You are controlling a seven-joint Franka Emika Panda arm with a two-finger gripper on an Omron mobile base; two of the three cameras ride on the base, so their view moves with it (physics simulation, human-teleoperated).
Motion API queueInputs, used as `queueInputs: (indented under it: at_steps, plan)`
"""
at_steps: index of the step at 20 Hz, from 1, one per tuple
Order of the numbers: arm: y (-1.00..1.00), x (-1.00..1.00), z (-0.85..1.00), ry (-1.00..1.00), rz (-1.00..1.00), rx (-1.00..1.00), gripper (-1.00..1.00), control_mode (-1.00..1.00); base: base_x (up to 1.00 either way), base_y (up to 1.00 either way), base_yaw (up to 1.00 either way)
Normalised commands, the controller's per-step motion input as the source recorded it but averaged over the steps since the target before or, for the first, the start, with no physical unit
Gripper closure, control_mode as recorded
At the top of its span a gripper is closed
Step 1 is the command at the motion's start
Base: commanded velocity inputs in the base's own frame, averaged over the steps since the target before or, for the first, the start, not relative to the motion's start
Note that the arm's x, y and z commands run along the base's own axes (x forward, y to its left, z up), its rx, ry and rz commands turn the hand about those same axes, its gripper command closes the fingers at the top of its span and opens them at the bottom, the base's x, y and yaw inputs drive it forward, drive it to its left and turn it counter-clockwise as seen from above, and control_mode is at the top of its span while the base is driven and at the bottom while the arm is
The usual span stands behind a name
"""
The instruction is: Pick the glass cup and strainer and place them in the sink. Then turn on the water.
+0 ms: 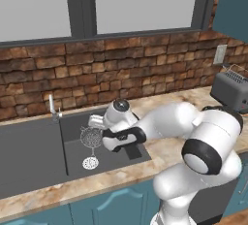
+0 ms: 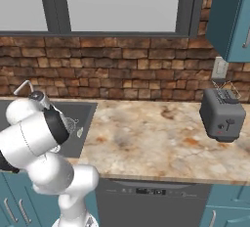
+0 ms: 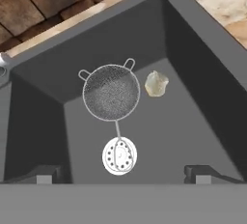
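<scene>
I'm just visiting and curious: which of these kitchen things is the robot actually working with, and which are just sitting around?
Part of the job:
- strainer, lying in the sink
- glass cup, beside the strainer in the basin
- sink
- faucet, no water running yet
- gripper, open above the basin

Just lying about:
- toaster on the counter
- wall outlet

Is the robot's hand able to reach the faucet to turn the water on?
Probably yes. The hand hangs open over the sink, holding nothing, and the faucet stands at the back rim just to its left. Nothing stands between them; the strainer and cup lie lower in the basin.
</scene>
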Motion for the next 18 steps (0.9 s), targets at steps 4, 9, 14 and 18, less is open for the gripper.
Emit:
queueInputs:
  at_steps: [4, 9, 14, 18]
  plan:
    - [-0.36, -0.16, 0.99, -0.01, -0.03, 0.0, -1.0, -1.0, 0.0, 0.0, 0.0]
    - [-0.23, -0.27, 0.99, 0.0, -0.05, -0.01, -1.0, -1.0, 0.0, 0.0, 0.0]
    - [-0.2, -0.41, 0.88, 0.0, -0.06, -0.01, -1.0, -1.0, 0.0, 0.0, 0.0]
    - [-0.2, -0.48, 0.79, 0.0, -0.05, -0.01, -1.0, -1.0, 0.0, 0.0, 0.0]
